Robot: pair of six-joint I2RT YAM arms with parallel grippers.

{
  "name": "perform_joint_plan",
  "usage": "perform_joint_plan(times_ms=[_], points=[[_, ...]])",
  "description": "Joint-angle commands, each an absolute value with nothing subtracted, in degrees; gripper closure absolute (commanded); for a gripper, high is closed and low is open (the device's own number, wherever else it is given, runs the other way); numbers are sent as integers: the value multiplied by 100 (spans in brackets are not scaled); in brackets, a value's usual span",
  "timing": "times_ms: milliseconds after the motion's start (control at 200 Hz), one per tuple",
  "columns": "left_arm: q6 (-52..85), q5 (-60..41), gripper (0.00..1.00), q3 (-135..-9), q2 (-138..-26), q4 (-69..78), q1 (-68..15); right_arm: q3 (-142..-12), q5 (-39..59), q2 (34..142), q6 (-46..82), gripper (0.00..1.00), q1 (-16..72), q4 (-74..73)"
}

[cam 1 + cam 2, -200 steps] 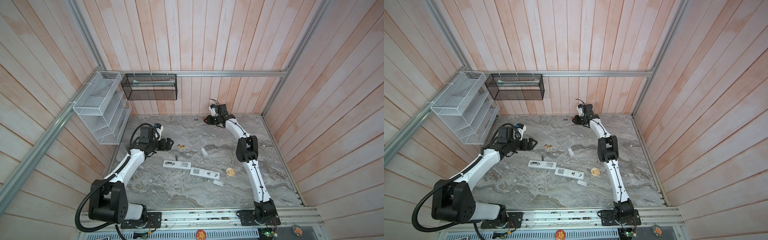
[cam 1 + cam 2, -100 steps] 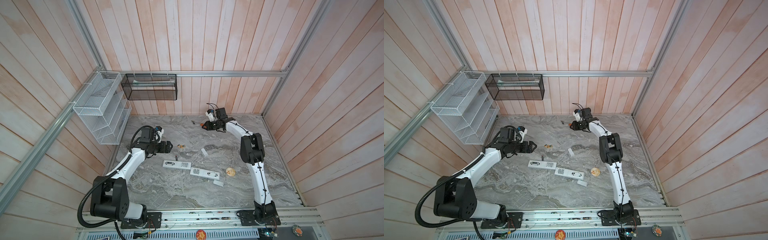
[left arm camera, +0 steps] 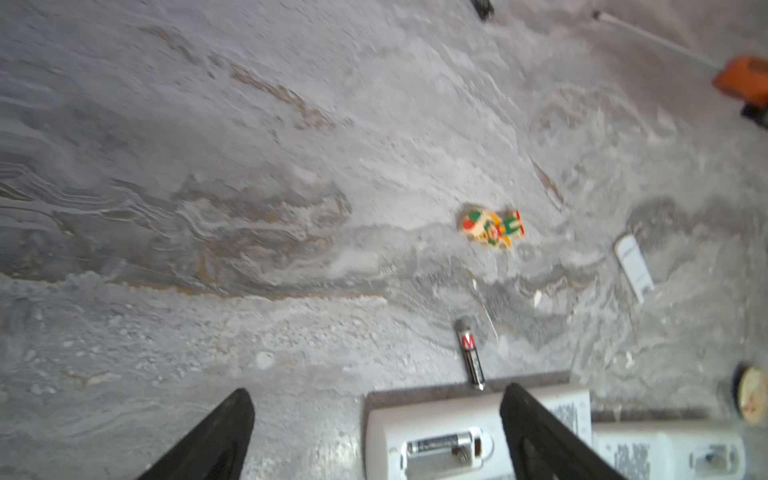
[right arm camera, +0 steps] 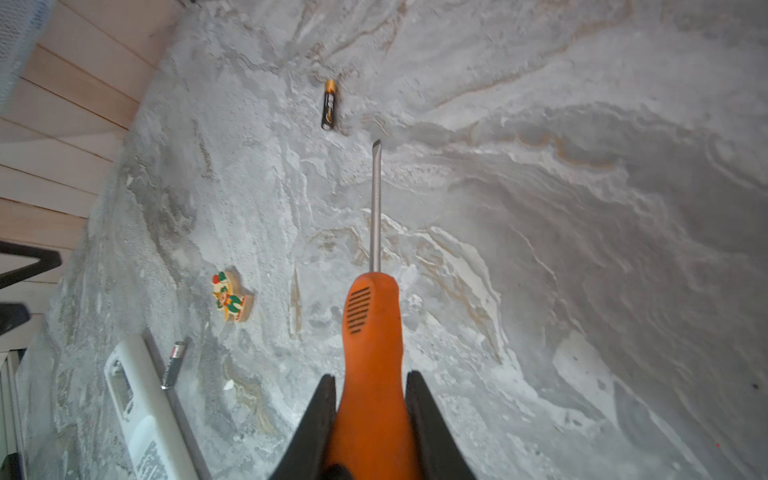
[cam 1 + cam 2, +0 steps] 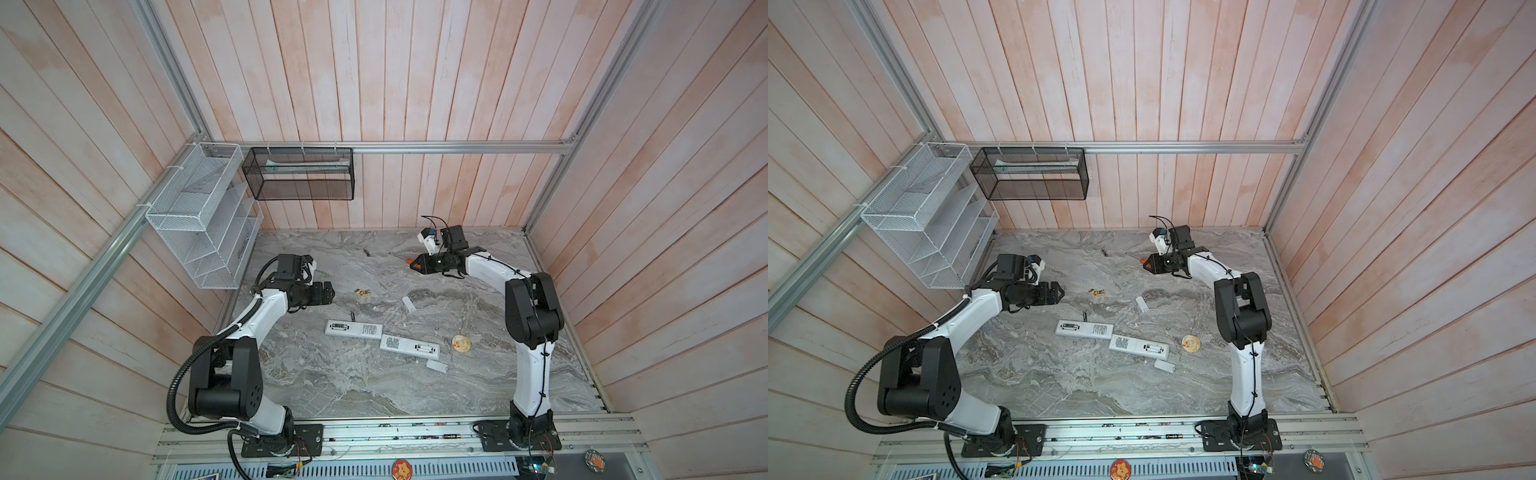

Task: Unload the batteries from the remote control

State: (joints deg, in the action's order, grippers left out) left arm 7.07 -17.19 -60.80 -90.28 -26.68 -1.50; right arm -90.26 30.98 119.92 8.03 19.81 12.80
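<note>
**Battery Removal: Current Positions**

The right gripper (image 4: 371, 376) holds the orange-handled flat-blade screwdriver (image 4: 374, 332), jaws clamped on the handle, above the grey marbled tabletop (image 4: 582, 249). The left gripper (image 3: 378, 392) hovers with jaws wide apart and empty. One slim black cylindrical battery (image 3: 440, 446) sits in the open compartment of a white rectangular plastic remote control (image 3: 386, 419). A second battery (image 3: 470, 353) lies loose just beside that remote. A third battery (image 4: 329, 104) lies beyond the screwdriver tip, apart from it.

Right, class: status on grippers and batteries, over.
Left gripper open, empty. Right gripper shut on screwdriver. Seated battery in left remote; loose battery beside it, far battery near screwdriver tip. Nothing blocking.
</note>
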Motion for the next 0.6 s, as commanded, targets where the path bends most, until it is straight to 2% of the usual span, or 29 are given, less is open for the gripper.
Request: perform_joint_plan(times_ms=[0, 125, 365, 595], points=[[1410, -2361, 7, -6563, -9761, -2043, 35, -8721, 3484, 11569, 948, 100, 2150, 765], [1563, -2491, 9, -6948, -10548, -1772, 102, -8153, 3625, 11130, 1003, 100, 2227, 583], [2138, -3235, 11, -7153, -11325, -769, 333, -6692, 3773, 9851, 1263, 100, 2310, 83], [2162, -3364, 11, -7720, -11942, -768, 334, -5944, 3967, 8932, 1026, 100, 2633, 909]])
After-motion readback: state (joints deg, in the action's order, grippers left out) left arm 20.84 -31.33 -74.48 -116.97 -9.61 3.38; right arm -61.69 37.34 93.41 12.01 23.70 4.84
